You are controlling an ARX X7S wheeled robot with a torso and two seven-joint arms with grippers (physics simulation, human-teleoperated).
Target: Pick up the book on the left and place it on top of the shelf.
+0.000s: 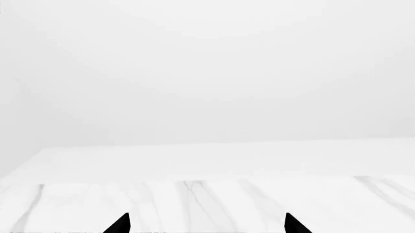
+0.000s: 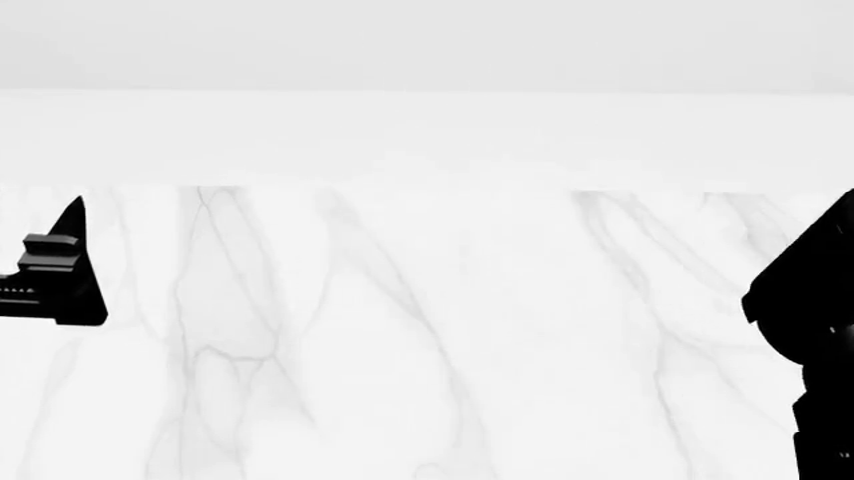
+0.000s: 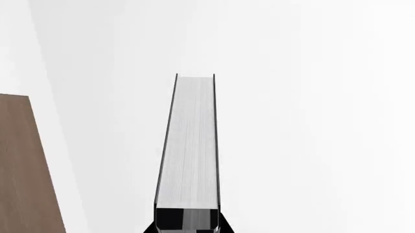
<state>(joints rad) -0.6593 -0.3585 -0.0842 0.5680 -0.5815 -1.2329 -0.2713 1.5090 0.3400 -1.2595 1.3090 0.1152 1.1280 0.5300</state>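
The left gripper (image 2: 60, 270) showed at the left edge of the head view, a black block ending in a pointed fingertip aimed up. In the left wrist view, its two black fingertips (image 1: 120, 224) poked in at the bottom edge, set wide apart with nothing between them. The right arm (image 2: 814, 340) rose as a dark mass along the right edge of the head view. In the right wrist view, the right gripper (image 3: 186, 221) sat at bottom centre, its fingers clamped on the book (image 3: 188, 145).

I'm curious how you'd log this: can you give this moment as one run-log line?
right gripper: shut on book | left gripper: open, holds nothing, over table | shelf: beside book, book not on it
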